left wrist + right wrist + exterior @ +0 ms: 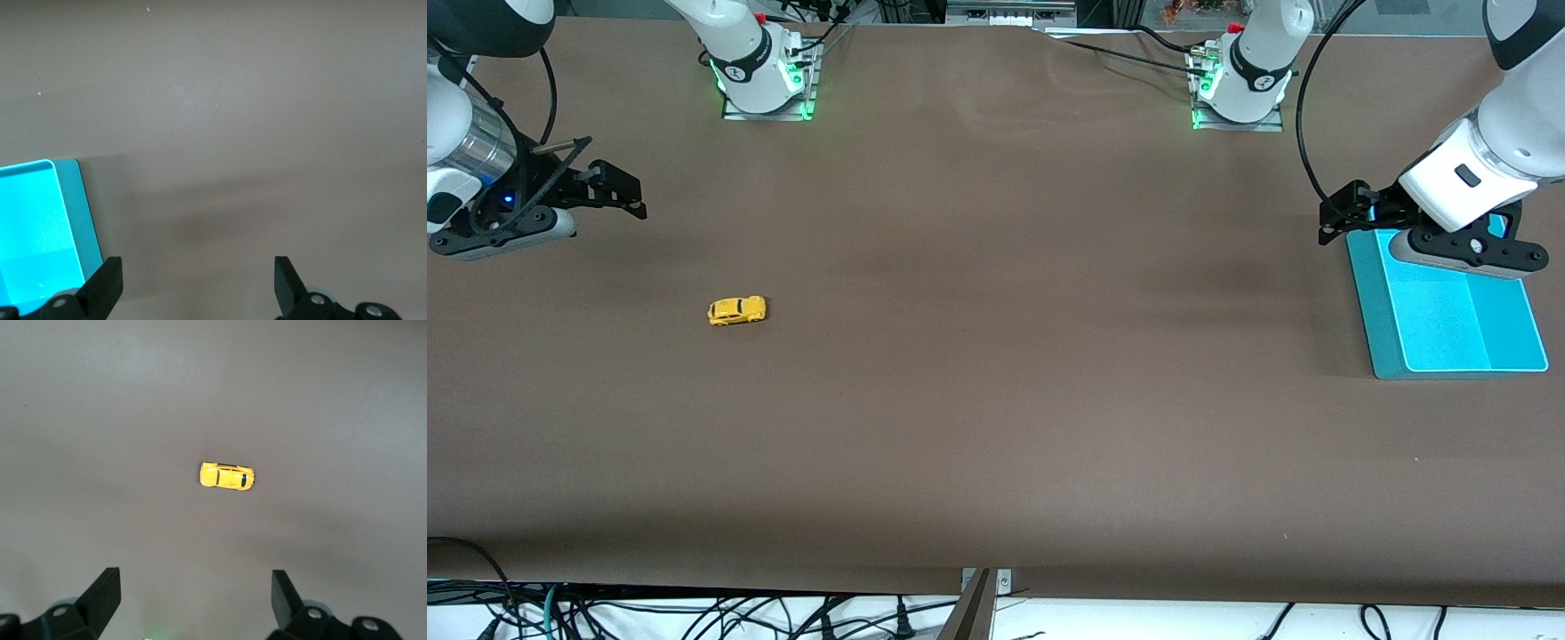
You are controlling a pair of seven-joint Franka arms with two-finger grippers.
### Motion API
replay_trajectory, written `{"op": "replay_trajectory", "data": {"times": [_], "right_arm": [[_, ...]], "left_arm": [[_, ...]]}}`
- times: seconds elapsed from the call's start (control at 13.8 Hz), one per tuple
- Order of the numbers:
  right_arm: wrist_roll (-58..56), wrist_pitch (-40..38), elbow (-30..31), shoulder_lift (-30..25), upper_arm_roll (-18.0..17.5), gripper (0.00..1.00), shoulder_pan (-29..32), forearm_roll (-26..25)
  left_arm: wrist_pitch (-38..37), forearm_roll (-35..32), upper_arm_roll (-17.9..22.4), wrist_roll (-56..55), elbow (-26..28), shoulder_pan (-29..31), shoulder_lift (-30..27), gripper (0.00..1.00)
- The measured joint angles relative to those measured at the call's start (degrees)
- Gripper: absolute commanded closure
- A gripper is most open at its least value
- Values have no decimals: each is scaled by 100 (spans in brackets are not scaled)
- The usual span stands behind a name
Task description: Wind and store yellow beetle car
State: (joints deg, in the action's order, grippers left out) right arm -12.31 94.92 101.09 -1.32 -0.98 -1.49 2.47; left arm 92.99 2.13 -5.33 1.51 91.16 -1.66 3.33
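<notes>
Our right end effector (627,191) hangs spread wide over the brown surface (996,400); our tiny yellow toy car (736,310) sits apart from it, toward the middle. Our left end effector (1343,213) waits, spread, above the turquoise plastic tray (1449,356).

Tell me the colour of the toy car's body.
Bright yellow; the yellow beetle car shows best in the right wrist view.

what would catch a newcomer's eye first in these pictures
The yellow beetle car stands out first, alone on the brown table toward the right arm's end. Next comes the bright turquoise tray at the left arm's end. The left gripper hovers by its edge, and the right gripper hangs open, holding nothing.
</notes>
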Motion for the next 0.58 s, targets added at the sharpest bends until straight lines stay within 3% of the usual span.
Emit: {"op": "replay_trajectory", "data": {"times": [0.58], "right_arm": [[71,-15,0,0,0,0,0,-23]], "left_arm": [[0,0,-2,0,0,1,2,0]]}}
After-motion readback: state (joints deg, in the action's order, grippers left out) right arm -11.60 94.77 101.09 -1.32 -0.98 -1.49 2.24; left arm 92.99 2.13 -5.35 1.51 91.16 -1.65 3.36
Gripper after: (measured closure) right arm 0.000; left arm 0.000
